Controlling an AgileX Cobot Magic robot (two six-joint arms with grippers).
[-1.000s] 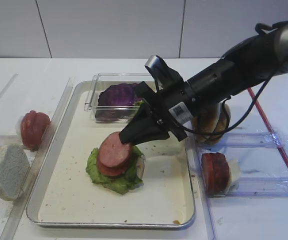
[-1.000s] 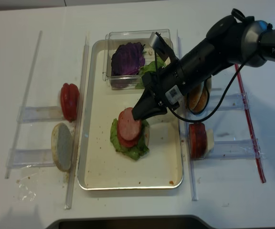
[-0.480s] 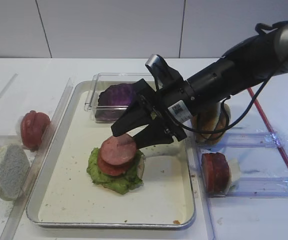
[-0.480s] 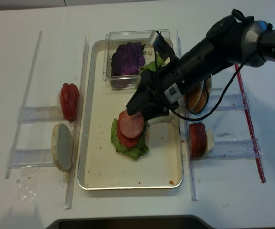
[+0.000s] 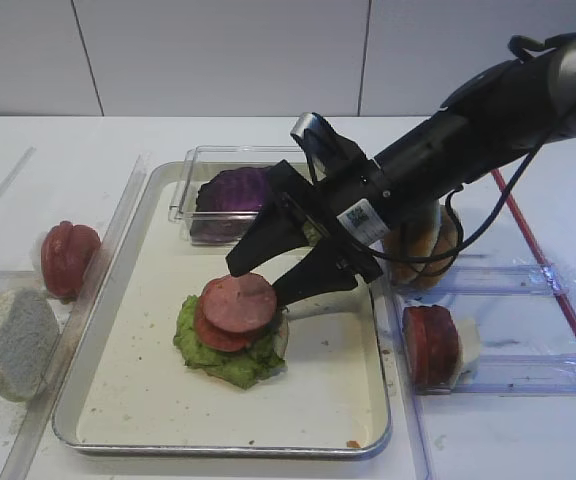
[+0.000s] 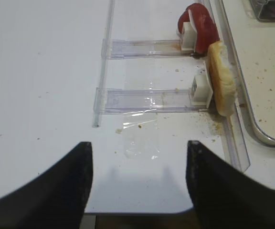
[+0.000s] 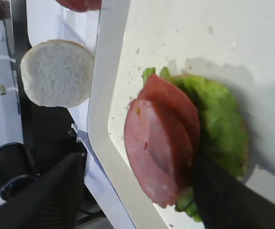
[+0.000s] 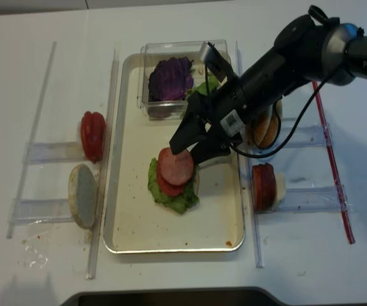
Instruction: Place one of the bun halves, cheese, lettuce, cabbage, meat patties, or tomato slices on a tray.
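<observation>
1. On the tray [image 5: 108,330], near its middle, sits a small stack: a bun half at the bottom, then lettuce, with two meat patties [image 5: 238,303] overlapping on top of it.
2. Just above that stack hangs the right gripper [image 5: 266,278], its jaws spread wide on either side of the top patty's far edge and holding nothing.
3. From the right wrist view, the two pink discs [image 7: 159,143] lie on the green leaves [image 7: 218,124], with the dark fingers [image 7: 228,200] blurred at the lower edge.
4. At the far end of the tray stands a clear plastic box [image 5: 193,175] holding the purple cabbage [image 5: 236,190].
5. Left of the tray, tomato slices [image 5: 68,258] stand on a clear rack [image 6: 142,47], and a bun half [image 5: 18,342] stands on edge just beside them, showing its pale cut face.
6. Right of the tray, another bun [image 5: 423,245] and more red slices [image 5: 430,345] sit in racks behind the arm.
7. Over bare white table [image 6: 42,71], the left gripper [image 6: 137,186] has its two dark fingers apart, holding nothing.
</observation>
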